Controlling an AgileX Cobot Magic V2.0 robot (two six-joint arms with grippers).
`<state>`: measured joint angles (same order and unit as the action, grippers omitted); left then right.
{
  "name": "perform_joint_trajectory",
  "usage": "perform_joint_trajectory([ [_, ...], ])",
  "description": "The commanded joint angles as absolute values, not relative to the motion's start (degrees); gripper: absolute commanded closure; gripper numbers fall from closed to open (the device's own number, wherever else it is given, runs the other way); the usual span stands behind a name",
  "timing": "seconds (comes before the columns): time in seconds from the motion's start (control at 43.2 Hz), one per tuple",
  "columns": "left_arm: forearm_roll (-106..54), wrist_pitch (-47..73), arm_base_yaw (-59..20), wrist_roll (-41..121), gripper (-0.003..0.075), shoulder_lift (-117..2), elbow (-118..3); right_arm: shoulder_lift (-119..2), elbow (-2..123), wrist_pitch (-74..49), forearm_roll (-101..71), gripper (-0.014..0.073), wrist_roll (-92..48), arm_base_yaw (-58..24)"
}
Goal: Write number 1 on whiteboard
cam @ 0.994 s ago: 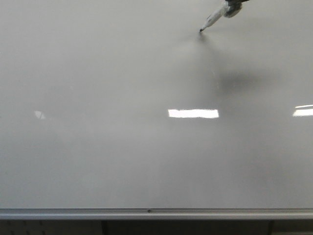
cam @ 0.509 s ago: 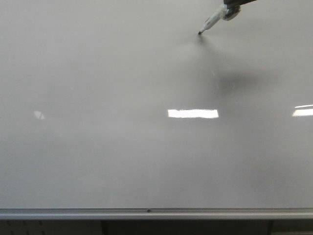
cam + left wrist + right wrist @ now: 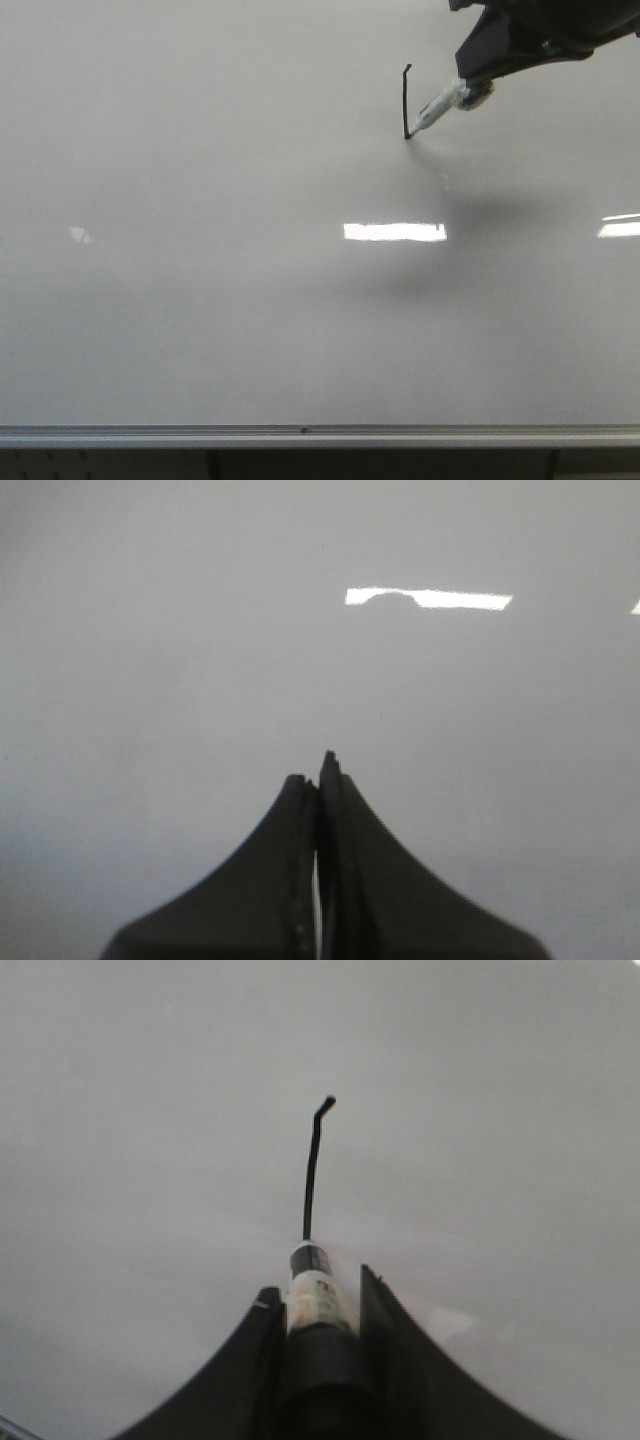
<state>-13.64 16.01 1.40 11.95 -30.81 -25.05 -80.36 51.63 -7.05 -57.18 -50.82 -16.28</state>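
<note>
The whiteboard [image 3: 200, 300] is a glossy pale grey board that fills the front view, with a silver edge strip [image 3: 320, 436] along the near side. A thin black stroke, the number 1 [image 3: 405, 100], runs nearly vertical with a tiny hook at its top; it also shows in the right wrist view [image 3: 312, 1175]. My right gripper [image 3: 490, 65] is shut on a marker [image 3: 440, 108] whose tip touches the stroke's lower end; the marker shows between the fingers in the right wrist view [image 3: 318, 1295]. My left gripper [image 3: 318, 770] is shut and empty over bare board, out of the front view.
Bright rectangular light reflections lie on the board in the front view [image 3: 395, 232] and at its right edge [image 3: 620, 227]. A dark shadow of the right arm [image 3: 490, 210] falls below the marker. Below the edge strip is a dark area.
The right gripper has moved down toward the near edge with the marker tip on the board, drawing the black stroke. More of the gripper has come into the front view.
</note>
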Motion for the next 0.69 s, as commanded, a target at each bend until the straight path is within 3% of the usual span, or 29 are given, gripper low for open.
perform_joint_trajectory([
  [0.0, -14.0, 12.2, 1.4, 11.6, 0.0741, -30.8, -26.7, -78.9, 51.5, -4.1, -57.6, 0.0702, -51.7, -16.0],
  [0.416, -14.0, 12.2, 1.4, 11.6, 0.0741, -30.8, -26.7, -73.2, 47.8, -12.2, -57.6, 0.0702, -51.7, -16.0],
  [0.671, -14.7, 15.6, 1.4, 12.3, 0.0738, -31.7, -28.8, -63.8, 56.5, -31.9, -57.5, 0.0702, -49.2, -16.0],
])
